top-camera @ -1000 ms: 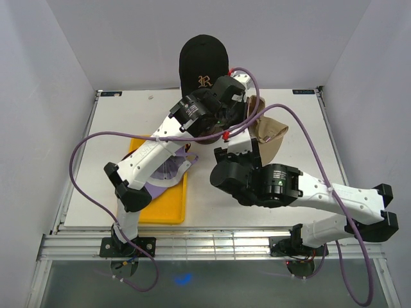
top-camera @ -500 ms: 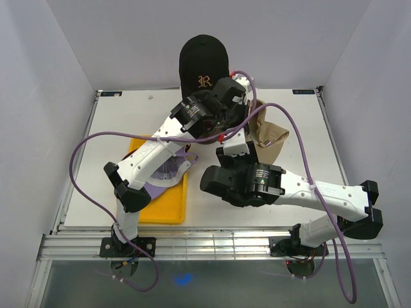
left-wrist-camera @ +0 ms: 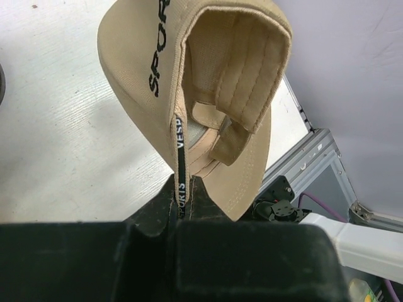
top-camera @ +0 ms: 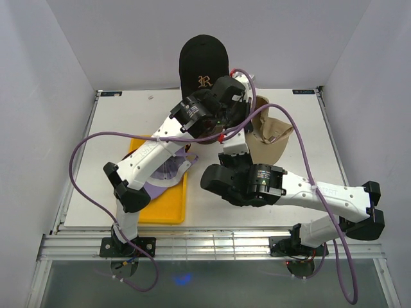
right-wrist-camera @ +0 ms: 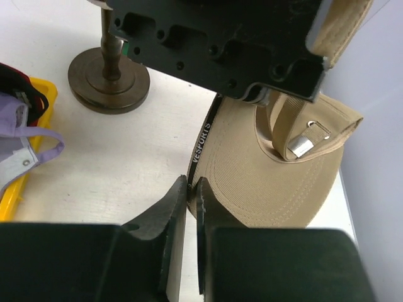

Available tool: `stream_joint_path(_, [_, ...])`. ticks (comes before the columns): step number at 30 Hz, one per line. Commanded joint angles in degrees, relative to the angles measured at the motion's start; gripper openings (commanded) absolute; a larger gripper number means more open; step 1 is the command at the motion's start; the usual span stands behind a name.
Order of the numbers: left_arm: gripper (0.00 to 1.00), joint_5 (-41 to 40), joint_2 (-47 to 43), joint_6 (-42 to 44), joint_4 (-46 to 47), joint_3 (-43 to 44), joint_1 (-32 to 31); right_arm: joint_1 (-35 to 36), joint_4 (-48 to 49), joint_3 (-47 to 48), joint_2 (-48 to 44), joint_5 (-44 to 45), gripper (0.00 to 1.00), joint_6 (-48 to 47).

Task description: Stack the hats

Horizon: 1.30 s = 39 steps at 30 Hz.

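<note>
A tan cap (top-camera: 271, 136) hangs upside down between both arms, right of the stand. My left gripper (left-wrist-camera: 182, 192) is shut on the cap's black-trimmed rim; from above, the left gripper (top-camera: 247, 114) sits at the cap's left side. My right gripper (right-wrist-camera: 192, 189) is shut on the edge of the tan cap's (right-wrist-camera: 271, 170) brim, and from above the right gripper (top-camera: 238, 144) lies just below the left one. A black cap with a gold R (top-camera: 204, 61) sits on the mannequin head at the back. A lavender cap (top-camera: 168, 176) lies in the tray, mostly hidden under the left arm.
The yellow tray (top-camera: 160, 208) lies at front left under the left arm. The dark round stand base (right-wrist-camera: 110, 78) stands left of the tan cap. The table's right edge (top-camera: 331, 138) is close to the cap. White walls enclose the table.
My right gripper has closed on the tan cap's brim after moving in toward it. The cap has swung slightly to the right. The left gripper has kept its hold.
</note>
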Motion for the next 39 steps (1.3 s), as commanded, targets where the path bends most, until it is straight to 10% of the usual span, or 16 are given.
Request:
stream_joint_path(1, [0.00, 2.3, -7.2, 0.1, 0.2, -0.1, -0.4, -1.0, -0.7, -0.3, -1.8, 3.6, 0.08, -2.7])
stream_joint_path(14, [0.00, 1.2, -9.0, 0.3, 2.4, -1.8, -0.4, -0.9, 16.1, -7.8, -13.3, -1.0, 0.08, -19.1])
stream_joint_path(31, [0.59, 2.1, -12.4, 1.4, 9.6, -4.1, -0.3, -0.9, 20.0, -8.8, -18.1, -6.5, 0.08, -24.4])
stream_joint_path(39, [0.65, 1.2, -14.5, 1.4, 14.8, -4.6, -0.3, -0.9, 15.3, -5.6, -19.3, -8.3, 0.08, -19.3])
